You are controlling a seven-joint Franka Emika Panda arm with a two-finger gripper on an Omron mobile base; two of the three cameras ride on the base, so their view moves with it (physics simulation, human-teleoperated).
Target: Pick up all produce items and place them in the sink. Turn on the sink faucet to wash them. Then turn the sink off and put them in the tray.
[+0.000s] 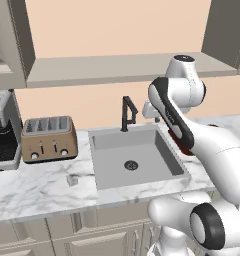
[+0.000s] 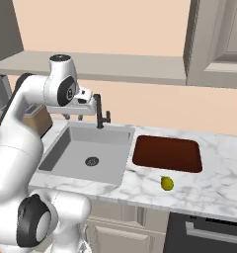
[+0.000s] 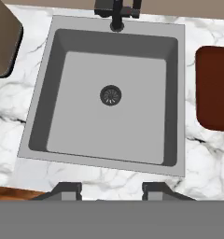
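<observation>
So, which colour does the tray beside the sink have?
The tray is dark red-brown; the right base view shows it best.

Arm raised and bent, pincer pointing down, parted, empty

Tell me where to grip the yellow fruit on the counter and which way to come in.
Take the yellow fruit across its rounded middle, coming straight down from above. It lies alone on the marble counter, just in front of the tray and apart from it, so its sides look free for the fingers. Its small round shape may roll, so centre the jaws before closing.
</observation>
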